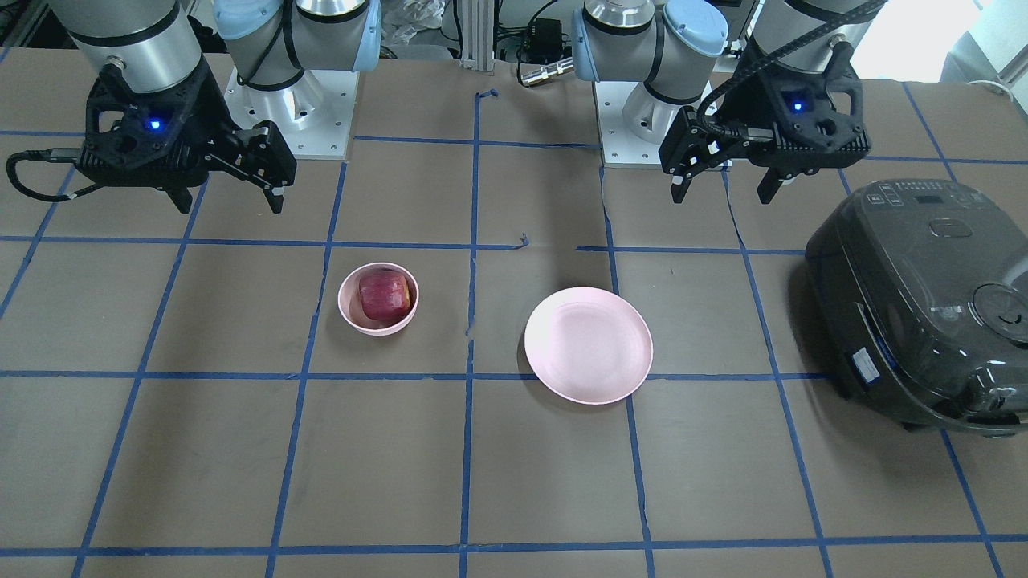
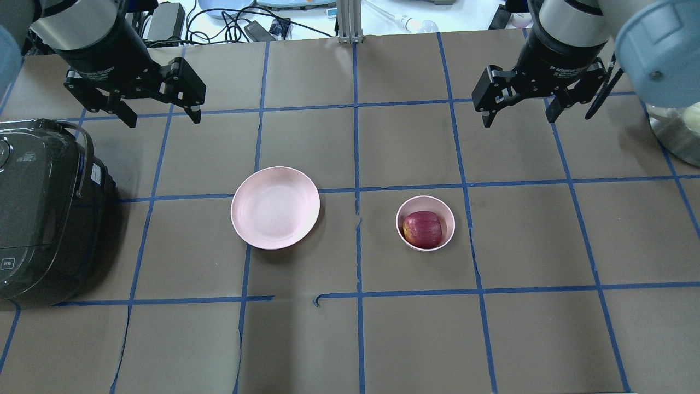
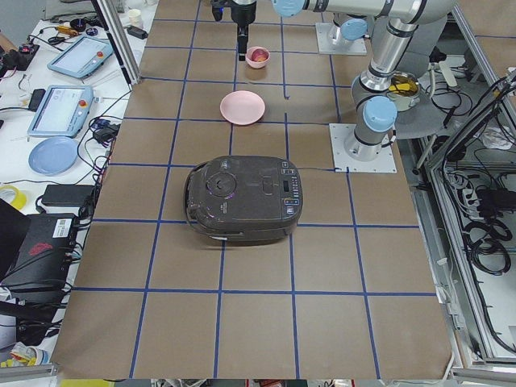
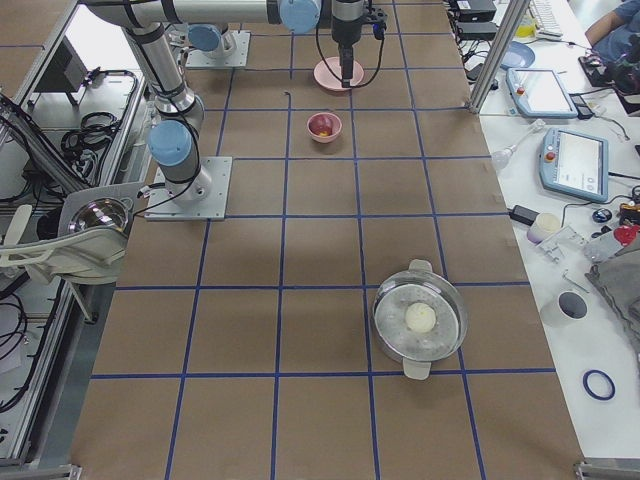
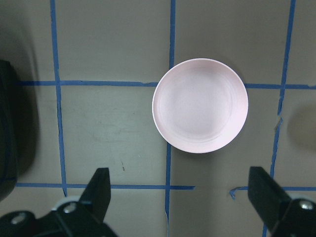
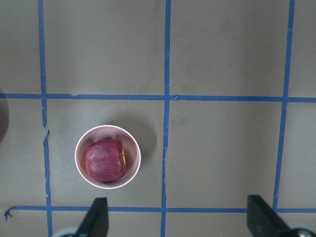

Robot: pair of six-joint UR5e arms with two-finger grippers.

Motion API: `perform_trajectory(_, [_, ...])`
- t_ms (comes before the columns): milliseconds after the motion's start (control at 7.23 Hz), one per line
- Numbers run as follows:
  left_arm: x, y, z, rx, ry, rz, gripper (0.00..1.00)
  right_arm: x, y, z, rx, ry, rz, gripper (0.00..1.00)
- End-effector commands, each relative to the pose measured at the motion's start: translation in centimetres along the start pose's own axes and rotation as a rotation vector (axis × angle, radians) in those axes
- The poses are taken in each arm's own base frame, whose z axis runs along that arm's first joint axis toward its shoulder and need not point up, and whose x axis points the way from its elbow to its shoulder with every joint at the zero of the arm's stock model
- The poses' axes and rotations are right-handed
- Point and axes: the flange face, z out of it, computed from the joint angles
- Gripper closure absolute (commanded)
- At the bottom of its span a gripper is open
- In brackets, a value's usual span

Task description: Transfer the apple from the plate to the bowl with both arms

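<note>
The dark red apple [image 2: 423, 229] sits inside the small deep pink bowl [image 2: 445, 210], right of the table's middle in the overhead view. It also shows in the right wrist view [image 6: 104, 160], in the bowl [image 6: 132, 148]. The wide pink plate [image 2: 275, 208] lies bare to the bowl's left and also shows in the left wrist view [image 5: 200, 105]. My left gripper [image 2: 164, 119] hangs open and empty high above the table, beyond the plate. My right gripper [image 2: 518, 119] hangs open and empty beyond the bowl. In the front view the apple [image 1: 384, 295] is on the left.
A black rice cooker [image 2: 38, 208] stands at the table's left end, near the left arm. A metal pot [image 4: 420, 318] with a lid stands far along the table on the right side. Blue tape lines grid the brown table.
</note>
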Motion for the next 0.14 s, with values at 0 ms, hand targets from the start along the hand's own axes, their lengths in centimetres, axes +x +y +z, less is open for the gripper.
perform_trajectory(0, [-0.19,0.09,-0.04,-0.004,-0.005,0.005,0.0,0.01,-0.02,0.03,-0.001,0.001,0.0,0.0])
